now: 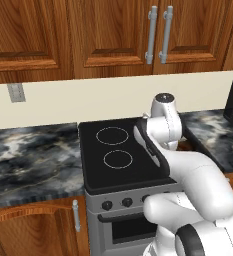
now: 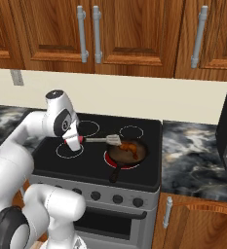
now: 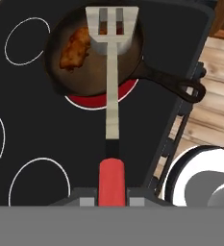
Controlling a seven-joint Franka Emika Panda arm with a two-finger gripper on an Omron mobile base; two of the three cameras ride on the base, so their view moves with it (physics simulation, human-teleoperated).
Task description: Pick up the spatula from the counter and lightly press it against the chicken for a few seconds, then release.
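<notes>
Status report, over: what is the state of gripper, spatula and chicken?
Gripper shut on spatula, at its red handle. Blade above pan, beside chicken; contact unclear. Nothing between blade and chicken.

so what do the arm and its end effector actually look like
The arm is glossy white, built of thick rounded segments with dark bands and discs at the joints. The end effector has two small, dark grey, blocky finger tips. No cables are visible.
</notes>
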